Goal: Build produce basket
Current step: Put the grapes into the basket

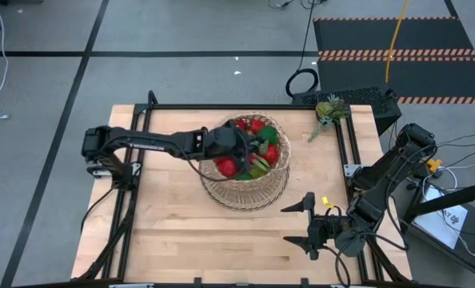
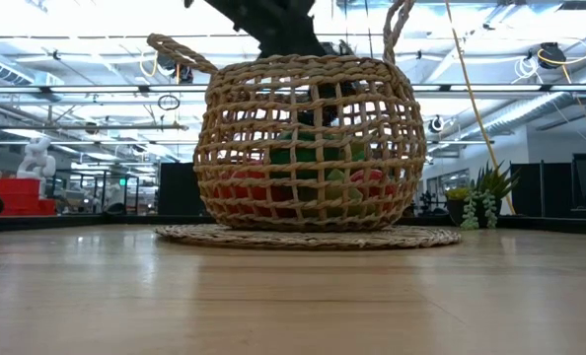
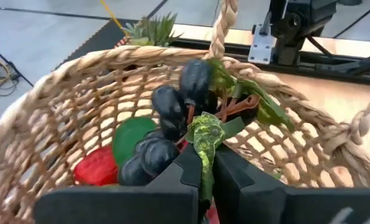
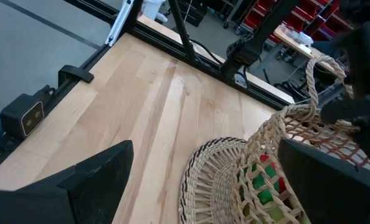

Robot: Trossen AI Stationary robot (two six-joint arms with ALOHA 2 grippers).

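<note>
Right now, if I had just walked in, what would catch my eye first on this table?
Probably the big woven basket at the table's middle, already holding red and green toy produce. The left gripper reaches in over its rim, jaws shut on the leafy stem of a bunch of dark grapes. The right gripper waits with jaws wide open near the table's front right.

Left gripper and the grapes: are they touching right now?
Touching. The left wrist view shows the left gripper shut on the green leaf of the dark grapes, which hang inside the basket.
</note>
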